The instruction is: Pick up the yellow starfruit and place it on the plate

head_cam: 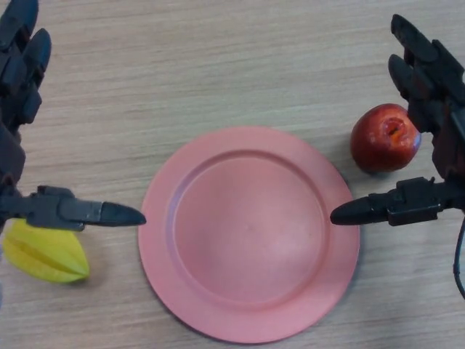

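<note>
The yellow starfruit [45, 254] lies on the wooden table at the lower left, just left of the pink plate [248, 231]. The plate is bare. My left hand [22, 87] is open above the starfruit, its thumb [87, 213] pointing right over the fruit's top edge and its fingers straight up the left edge. It does not hold the fruit. My right hand [429, 80] is open at the right edge, its thumb [385, 207] pointing left toward the plate's rim.
A red apple [384, 137] sits on the table right of the plate, close under my right hand's fingers. The wooden table [218, 65] stretches beyond the plate.
</note>
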Controlling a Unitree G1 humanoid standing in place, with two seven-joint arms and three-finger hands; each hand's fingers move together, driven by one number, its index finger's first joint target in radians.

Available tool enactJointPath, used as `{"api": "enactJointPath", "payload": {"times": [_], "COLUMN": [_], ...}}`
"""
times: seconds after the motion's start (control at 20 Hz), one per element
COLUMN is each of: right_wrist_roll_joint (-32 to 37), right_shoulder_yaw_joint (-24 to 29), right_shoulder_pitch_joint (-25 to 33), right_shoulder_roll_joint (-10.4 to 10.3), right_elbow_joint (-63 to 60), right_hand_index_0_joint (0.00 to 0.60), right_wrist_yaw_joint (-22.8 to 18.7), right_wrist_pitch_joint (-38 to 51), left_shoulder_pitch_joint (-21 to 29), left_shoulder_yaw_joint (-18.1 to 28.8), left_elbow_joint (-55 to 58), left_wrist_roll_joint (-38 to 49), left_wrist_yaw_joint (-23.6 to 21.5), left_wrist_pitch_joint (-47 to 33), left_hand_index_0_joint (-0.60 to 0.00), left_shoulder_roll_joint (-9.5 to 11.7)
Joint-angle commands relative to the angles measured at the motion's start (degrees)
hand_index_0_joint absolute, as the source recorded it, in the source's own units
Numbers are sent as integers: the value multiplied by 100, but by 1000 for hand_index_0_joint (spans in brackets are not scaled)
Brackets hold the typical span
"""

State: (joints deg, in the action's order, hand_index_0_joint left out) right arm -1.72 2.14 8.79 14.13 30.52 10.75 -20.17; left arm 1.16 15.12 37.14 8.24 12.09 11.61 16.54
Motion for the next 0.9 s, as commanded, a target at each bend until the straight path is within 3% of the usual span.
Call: {"api": "enactJointPath", "payload": {"times": [0.05,0.15,0.3,0.5,0.6,0.75,0.9], "right_wrist_roll_joint": [25,26,24,166,195,228,205], "right_shoulder_yaw_joint": [72,50,20,99,195,310,382], "right_shoulder_pitch_joint": [246,277,355,330,296,292,293], "right_shoulder_roll_joint": [108,109,81,122,175,249,271], "right_elbow_joint": [138,112,-106,-102,-15,89,7], "right_hand_index_0_joint": [0,0,0,0,0,0,0], "right_wrist_yaw_joint": [-78,53,43,155,199,239,114], "right_wrist_pitch_joint": [910,846,1052,972,899,713,888], "left_shoulder_pitch_joint": [-98,-259,-733,-950,-1000,-925,-799], "left_shoulder_yaw_joint": [618,982,1435,2014,2147,2163,2059], "left_elbow_joint": [292,363,127,-379,-808,-1477,-2204], "left_wrist_roll_joint": [-140,-119,-754,-1533,-2150,-2962,-3884], "left_wrist_yaw_joint": [382,813,1950,2943,3084,3044,2454], "left_wrist_pitch_joint": [-799,-775,-1455,-1818,-2278,-2931,-3583], "left_hand_index_0_joint": [0,0,0,0,0,0,0], "left_shoulder_roll_joint": [246,241,180,225,262,489,772]}}
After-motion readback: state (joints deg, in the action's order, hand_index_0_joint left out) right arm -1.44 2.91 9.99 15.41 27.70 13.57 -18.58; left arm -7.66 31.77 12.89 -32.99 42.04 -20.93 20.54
